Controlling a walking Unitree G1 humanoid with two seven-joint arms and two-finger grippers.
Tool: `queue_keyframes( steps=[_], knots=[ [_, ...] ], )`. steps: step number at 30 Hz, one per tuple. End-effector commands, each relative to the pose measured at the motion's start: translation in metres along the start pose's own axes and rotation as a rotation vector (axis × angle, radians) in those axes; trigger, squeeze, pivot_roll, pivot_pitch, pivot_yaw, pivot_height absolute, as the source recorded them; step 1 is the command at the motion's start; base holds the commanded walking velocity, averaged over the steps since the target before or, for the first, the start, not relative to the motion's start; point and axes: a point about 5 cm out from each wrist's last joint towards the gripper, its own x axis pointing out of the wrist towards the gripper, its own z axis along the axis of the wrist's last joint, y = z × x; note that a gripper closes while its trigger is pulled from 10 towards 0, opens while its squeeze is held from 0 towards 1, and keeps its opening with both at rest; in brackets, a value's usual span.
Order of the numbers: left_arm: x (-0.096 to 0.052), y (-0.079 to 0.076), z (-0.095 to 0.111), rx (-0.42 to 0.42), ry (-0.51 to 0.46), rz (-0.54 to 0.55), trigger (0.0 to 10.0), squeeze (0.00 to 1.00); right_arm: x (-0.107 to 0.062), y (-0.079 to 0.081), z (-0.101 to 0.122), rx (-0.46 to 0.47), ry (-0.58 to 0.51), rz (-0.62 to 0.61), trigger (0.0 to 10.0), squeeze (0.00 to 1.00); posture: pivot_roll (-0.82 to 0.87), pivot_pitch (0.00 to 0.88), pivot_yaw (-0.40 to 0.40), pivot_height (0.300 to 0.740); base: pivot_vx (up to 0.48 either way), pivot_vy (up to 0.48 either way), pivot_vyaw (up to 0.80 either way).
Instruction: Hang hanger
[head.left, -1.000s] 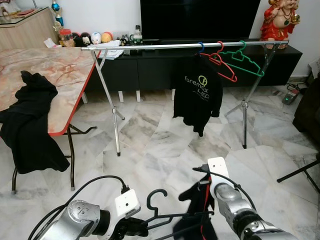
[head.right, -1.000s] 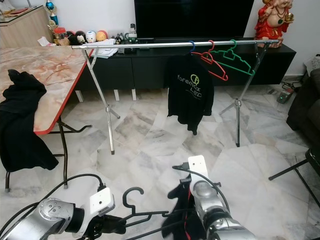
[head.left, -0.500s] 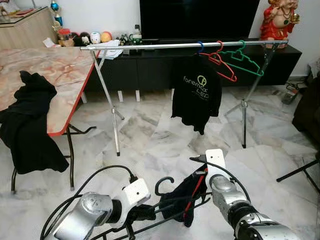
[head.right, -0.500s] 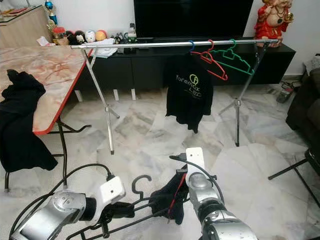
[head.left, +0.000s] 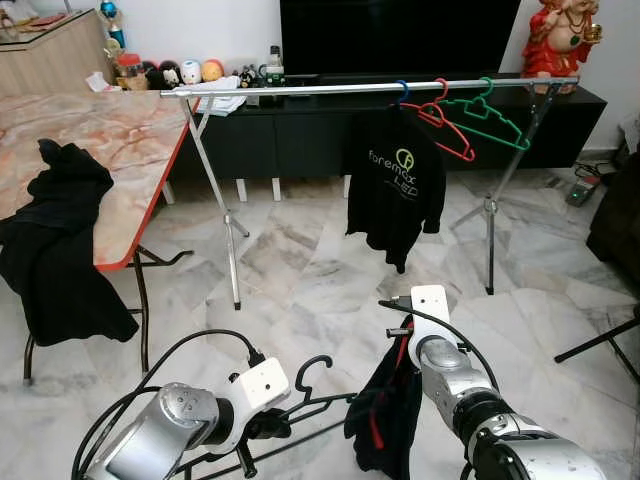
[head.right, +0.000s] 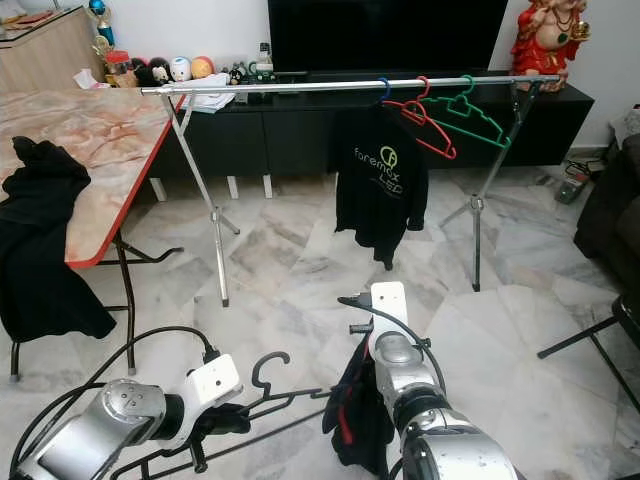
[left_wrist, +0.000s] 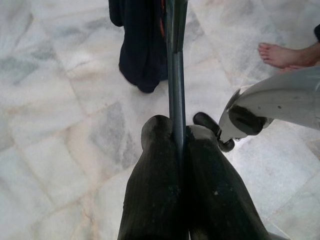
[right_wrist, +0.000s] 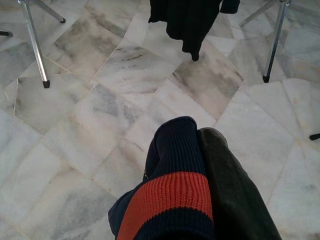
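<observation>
Left gripper (left_wrist: 177, 150) fingers clench a black hanger (head.left: 318, 405), right gripper (right_wrist: 200, 150) fingers grasp a dark garment (head.left: 385, 415); best lifted level toward the far rail (head.left: 370, 90).

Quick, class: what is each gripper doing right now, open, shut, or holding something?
Left gripper: shut on the black hanger.
Right gripper: shut on the dark garment with the red stripe.
</observation>
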Motion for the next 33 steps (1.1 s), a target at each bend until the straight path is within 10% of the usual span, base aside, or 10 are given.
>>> queue_keyframes(
  steps=[1, 22, 33],
  knots=[
    [-0.001, 0.004, 0.000, -0.011, 0.000, 0.028, 10.0, 0.00, 0.000, 0.002, 0.014, 0.021, -0.043, 0.007, 10.0, 0.00, 0.12, 0.069, 0.002, 0.740, 0.000, 0.000, 0.00],
    [0.010, 0.017, 0.027, -0.021, -0.143, 0.200, 10.0, 0.00, -0.001, 0.011, 0.001, 0.026, -0.017, 0.080, 10.0, 0.00, 0.11, 0.069, 0.004, 0.740, 0.000, 0.000, 0.00],
    [0.002, 0.000, 0.043, -0.066, -0.293, 0.032, 10.0, 0.00, -0.004, 0.023, -0.001, -0.009, -0.068, 0.204, 10.0, 0.00, 0.12, 0.070, 0.006, 0.740, 0.000, 0.000, 0.00]
  ],
)
